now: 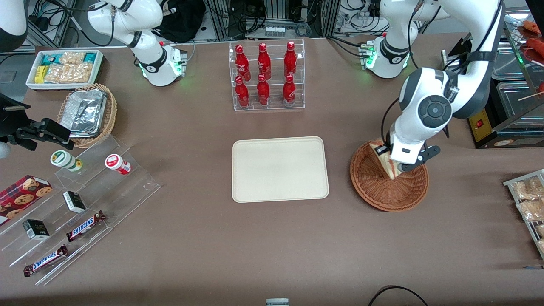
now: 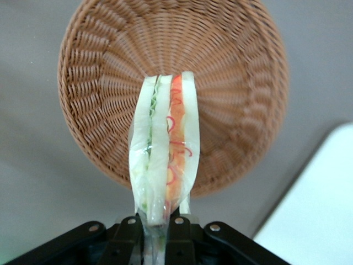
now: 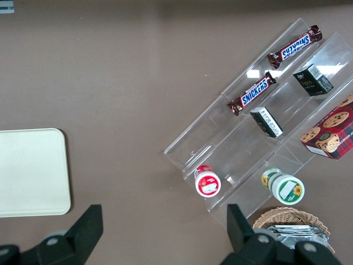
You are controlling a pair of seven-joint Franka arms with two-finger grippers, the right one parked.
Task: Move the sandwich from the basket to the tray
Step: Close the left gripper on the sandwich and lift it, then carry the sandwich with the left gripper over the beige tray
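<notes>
Your sandwich (image 2: 164,149) is a wrapped wedge pinched at one narrow end by the gripper (image 2: 156,229), whose jaws are clenched on the wrapper and bread edge; the rest hangs free above the basket (image 2: 231,83). In the front view, at the right of centre, the sandwich (image 1: 387,163) sits under the wrist, over the part of the basket (image 1: 382,191) farther from the camera and apparently clear of the weave.

Treat it as light and soft. The bread will likely squash rather than resist, and the clear film looks slippery, so a hold this close to the edge could let the wedge swing or slide out if you jerk. Squeezing harder would crush the filling; steadier, slower travel is the safer choice.

The basket's rim is low but raised, so lift enough that the hanging tip clears it before you go sideways. The tray (image 1: 280,169) lies at the frame's centre, bare, with only a shallow lip. Between basket and tray there is plain table (image 1: 340,238). The bottle rack (image 1: 267,76), in the upper centre, stands well apart from that path.
</notes>
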